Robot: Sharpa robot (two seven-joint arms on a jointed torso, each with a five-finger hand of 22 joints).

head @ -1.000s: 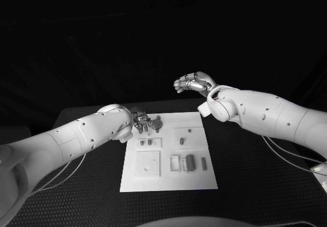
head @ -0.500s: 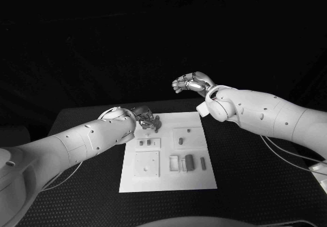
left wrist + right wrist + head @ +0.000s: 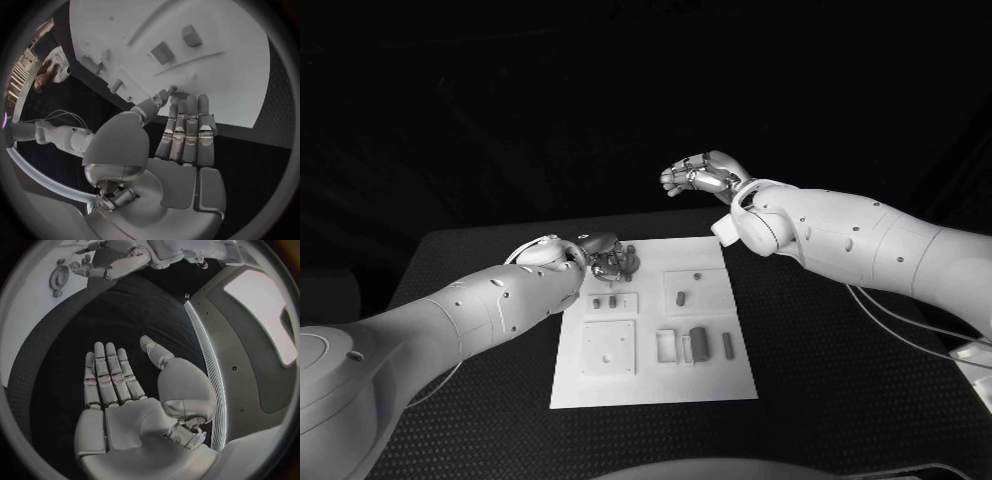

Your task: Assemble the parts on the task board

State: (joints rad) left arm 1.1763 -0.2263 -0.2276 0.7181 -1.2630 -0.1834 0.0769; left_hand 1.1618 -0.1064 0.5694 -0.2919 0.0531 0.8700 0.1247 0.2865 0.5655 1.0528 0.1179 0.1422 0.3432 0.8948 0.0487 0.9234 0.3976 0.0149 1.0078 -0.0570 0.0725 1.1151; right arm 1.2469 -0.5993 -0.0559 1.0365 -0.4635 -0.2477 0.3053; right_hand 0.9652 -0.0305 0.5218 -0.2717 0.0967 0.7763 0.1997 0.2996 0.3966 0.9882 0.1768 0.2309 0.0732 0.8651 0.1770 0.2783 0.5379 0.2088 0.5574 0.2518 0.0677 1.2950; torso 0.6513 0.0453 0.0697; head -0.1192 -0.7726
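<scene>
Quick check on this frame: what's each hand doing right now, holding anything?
Left hand: at the far-left corner of the task board, reaching for the round gear, fingers part open.
Right hand: raised beyond the board, open, holding nothing.

task board (image 3: pixel 711 370) far-left corner – hidden by left hand (image 3: pixel 606 256)

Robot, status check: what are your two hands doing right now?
Left hand at task board's far edge, fingers reaching for the round gear. Right hand raised off the board, holding nothing. Nothing blocking.
</scene>
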